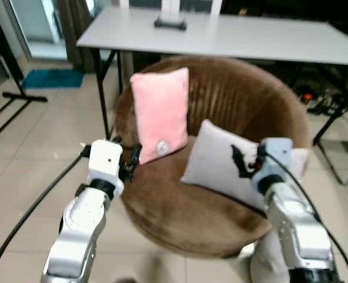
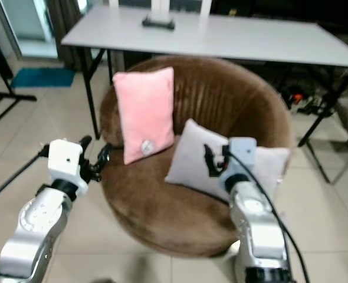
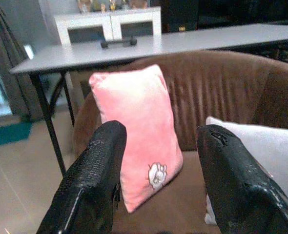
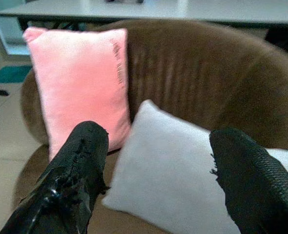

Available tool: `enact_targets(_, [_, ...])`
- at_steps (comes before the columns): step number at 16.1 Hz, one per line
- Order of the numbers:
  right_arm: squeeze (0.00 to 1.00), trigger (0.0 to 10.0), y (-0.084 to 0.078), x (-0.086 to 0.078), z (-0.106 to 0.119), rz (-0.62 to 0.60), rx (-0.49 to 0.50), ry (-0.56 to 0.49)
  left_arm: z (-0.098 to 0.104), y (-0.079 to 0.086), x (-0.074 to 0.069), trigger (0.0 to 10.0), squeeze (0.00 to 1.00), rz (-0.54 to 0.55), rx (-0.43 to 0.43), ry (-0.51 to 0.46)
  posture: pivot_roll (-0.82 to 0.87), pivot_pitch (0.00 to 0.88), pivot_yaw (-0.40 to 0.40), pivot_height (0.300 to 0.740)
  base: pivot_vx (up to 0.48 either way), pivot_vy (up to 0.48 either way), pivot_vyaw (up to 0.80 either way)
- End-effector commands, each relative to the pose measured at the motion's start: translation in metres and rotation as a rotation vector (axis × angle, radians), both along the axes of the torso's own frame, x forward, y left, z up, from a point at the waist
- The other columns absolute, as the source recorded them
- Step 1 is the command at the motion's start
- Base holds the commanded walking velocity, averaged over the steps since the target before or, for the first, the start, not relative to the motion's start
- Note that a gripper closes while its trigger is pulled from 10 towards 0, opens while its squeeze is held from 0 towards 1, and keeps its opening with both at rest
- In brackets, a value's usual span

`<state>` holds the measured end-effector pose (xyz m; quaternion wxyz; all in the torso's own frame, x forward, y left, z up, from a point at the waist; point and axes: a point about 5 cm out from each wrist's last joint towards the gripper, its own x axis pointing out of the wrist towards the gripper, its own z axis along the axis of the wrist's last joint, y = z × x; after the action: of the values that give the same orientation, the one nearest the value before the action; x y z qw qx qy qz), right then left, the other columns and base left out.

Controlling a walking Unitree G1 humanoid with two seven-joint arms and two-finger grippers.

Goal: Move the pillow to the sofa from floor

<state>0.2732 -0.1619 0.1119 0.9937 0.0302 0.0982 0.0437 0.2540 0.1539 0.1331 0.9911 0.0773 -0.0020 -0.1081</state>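
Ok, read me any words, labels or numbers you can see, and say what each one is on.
No text can be read.
Pink pillow: a dark line of stitching along one edge, maybe lettering, too blurred to read.
Pink pillow, near the bottom corner: a small white patch, a picture rather than words.
Grey pillow, sofa, table: none.

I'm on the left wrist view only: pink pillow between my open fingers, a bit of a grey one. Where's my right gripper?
Observer: The right gripper hovers open over the grey pillow, in front of it, not clamped on it.
Operator: Is the grey one fully on the seat?
Observer: Yes, it lies tilted against the brown sofa backrest, to the pink pillow's right.
Operator: And my left gripper relative to the sofa?
Observer: The left gripper sits at the seat's left edge, just below the pink pillow.
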Motion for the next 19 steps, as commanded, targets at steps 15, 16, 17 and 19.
enact_targets(15, [0.00, 10.0, 0.020, -0.004, -0.002, 0.174, -0.033, 0.013, -0.002, 0.007, -0.003, 10.0, 0.06, 0.000, 0.035, 0.012, 0.10, 0.000, -0.024, 0.740, 0.000, -0.348, 0.32])
enact_targets(16, [0.00, 10.0, 0.022, -0.005, -0.002, 0.203, -0.040, 0.012, -0.001, 0.008, -0.003, 10.0, 0.05, 0.003, 0.037, 0.010, 0.10, 0.000, -0.024, 0.740, 0.000, -0.349, 0.80])
enact_targets(17, [0.00, 10.0, 0.024, -0.005, -0.002, 0.226, -0.046, 0.010, -0.001, 0.009, -0.003, 10.0, 0.06, 0.005, 0.038, 0.008, 0.10, 0.000, -0.024, 0.740, 0.000, -0.349, 0.80])
enact_targets(19, [0.00, 10.0, 0.025, -0.005, -0.002, 0.238, -0.048, 0.010, -0.001, 0.010, -0.003, 10.0, 0.06, 0.007, 0.038, 0.007, 0.10, 0.000, -0.024, 0.740, 0.000, -0.349, 0.80])
